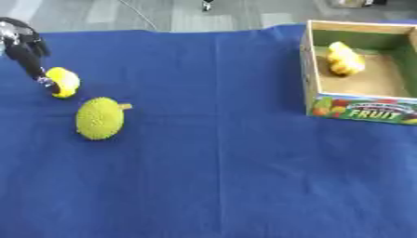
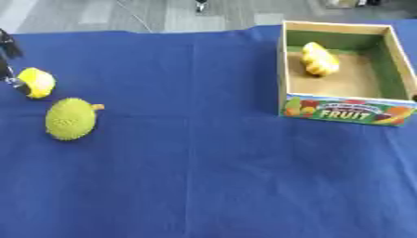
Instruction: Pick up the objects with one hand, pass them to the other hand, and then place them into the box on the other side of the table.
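We see a small yellow fruit [image 1: 63,82] at nine o'clock, a spiky green durian [image 1: 100,118] just beside it, and another yellow fruit [image 1: 344,59] inside the fruit box [image 1: 362,110] at two o'clock.

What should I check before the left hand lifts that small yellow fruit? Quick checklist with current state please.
1. Left hand at the small yellow fruit: ok, its fingertips reach the fruit's left side.
2. Fingers closed round the fruit: not ok, they are still open at its left side.
3. Spiky green fruit clear of the pick: ok, it lies apart, just below and to the right.
4. Right hand ready for the handover: not ok, it shows in neither view.
5. Box open and upright on the right side: ok.
6. Room in the box: ok, one yellow fruit in the box sits at the back, bare floor in front.
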Available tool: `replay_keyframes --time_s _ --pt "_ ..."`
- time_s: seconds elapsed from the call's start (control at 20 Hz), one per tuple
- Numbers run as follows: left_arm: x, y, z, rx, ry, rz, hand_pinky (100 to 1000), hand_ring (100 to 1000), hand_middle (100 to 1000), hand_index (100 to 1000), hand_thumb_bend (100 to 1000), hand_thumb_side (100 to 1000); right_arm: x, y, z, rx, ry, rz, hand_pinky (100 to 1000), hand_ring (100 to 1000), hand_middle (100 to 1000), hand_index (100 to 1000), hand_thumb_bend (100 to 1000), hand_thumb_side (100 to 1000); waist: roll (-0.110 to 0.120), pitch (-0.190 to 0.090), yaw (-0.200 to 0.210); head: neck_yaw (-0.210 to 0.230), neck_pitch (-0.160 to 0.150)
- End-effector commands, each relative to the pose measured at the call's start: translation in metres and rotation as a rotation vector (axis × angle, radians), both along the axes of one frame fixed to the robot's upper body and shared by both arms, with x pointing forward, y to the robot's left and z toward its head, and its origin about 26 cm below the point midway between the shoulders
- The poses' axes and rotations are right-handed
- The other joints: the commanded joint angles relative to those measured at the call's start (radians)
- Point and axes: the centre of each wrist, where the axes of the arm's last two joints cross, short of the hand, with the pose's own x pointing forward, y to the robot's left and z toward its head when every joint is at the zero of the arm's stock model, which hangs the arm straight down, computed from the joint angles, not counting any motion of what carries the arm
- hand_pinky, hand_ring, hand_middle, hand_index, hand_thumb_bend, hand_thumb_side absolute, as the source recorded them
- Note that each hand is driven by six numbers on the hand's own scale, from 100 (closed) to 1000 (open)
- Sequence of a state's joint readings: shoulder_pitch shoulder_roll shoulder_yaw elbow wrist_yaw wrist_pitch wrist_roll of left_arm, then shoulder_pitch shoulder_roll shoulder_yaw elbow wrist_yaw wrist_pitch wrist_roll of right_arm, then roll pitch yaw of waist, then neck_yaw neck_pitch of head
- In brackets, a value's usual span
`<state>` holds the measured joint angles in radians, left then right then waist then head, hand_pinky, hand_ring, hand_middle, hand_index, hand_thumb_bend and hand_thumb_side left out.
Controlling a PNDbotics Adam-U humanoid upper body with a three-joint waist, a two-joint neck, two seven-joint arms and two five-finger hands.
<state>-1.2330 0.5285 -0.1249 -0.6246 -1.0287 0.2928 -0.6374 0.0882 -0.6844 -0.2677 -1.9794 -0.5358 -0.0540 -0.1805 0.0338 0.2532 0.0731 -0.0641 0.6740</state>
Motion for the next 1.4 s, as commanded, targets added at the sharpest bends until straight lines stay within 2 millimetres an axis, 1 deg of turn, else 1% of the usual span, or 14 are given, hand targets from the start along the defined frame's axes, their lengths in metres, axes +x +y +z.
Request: replay_keyframes --time_s 0.05,0.3,0.55,0.6,0.8,1.05,1.2,1.25,1.3,1.4 --pt "-0.002 0.006 0.014 0.001 -0.056 0.030 827 798 750 786 620 100 -0.001 0.003 0.008 -0.028 -0.016 0.009 662 883 882 963 100 700 -0.017 -0.016 -0.005 0.005 -0.017" --pt "-0.001 0.006 0.009 0.002 -0.076 0.056 820 797 757 769 558 100 0.001 0.006 0.007 -0.028 -0.003 0.021 661 883 882 962 100 711 -0.021 -0.012 -0.011 0.009 -0.021" --pt "0.001 0.004 0.006 0.045 -0.078 0.073 816 798 761 767 552 100 0.002 0.009 0.006 -0.039 0.012 0.032 663 884 883 963 100 717 -0.022 -0.009 -0.014 0.018 -0.022" --pt "0.001 0.005 0.004 0.050 -0.076 0.078 814 796 760 763 529 100 0.003 0.009 0.005 -0.041 0.014 0.034 663 888 883 963 100 718 -0.022 -0.008 -0.015 0.020 -0.023" --pt "0.002 0.009 -0.005 0.044 -0.032 0.111 818 802 769 773 521 100 0.003 0.010 0.004 -0.042 0.020 0.035 663 888 883 963 100 722 -0.022 -0.007 -0.019 0.026 -0.024" --pt "0.002 0.014 -0.015 0.036 0.001 0.151 818 802 770 773 490 100 0.003 0.011 0.004 -0.041 0.023 0.038 663 889 883 964 100 703 -0.023 -0.005 -0.024 0.029 -0.024" --pt "0.003 0.014 -0.018 0.031 0.013 0.155 812 793 754 761 438 100 0.003 0.011 0.003 -0.040 0.025 0.038 665 889 883 964 100 703 -0.023 -0.004 -0.025 0.031 -0.024" --pt "0.003 0.013 -0.019 0.029 0.019 0.156 808 787 745 753 393 100 0.003 0.011 0.003 -0.040 0.027 0.038 665 889 883 964 100 703 -0.023 -0.004 -0.025 0.032 -0.024" --pt "0.003 0.013 -0.020 0.027 0.026 0.156 808 786 742 747 376 100 0.003 0.011 0.003 -0.040 0.028 0.037 665 889 883 964 100 703 -0.023 -0.004 -0.026 0.032 -0.023" --pt "0.004 0.013 -0.023 0.023 0.038 0.154 803 778 724 722 302 100 0.003 0.011 0.003 -0.040 0.029 0.037 665 889 883 964 100 702 -0.023 -0.004 -0.026 0.033 -0.022"
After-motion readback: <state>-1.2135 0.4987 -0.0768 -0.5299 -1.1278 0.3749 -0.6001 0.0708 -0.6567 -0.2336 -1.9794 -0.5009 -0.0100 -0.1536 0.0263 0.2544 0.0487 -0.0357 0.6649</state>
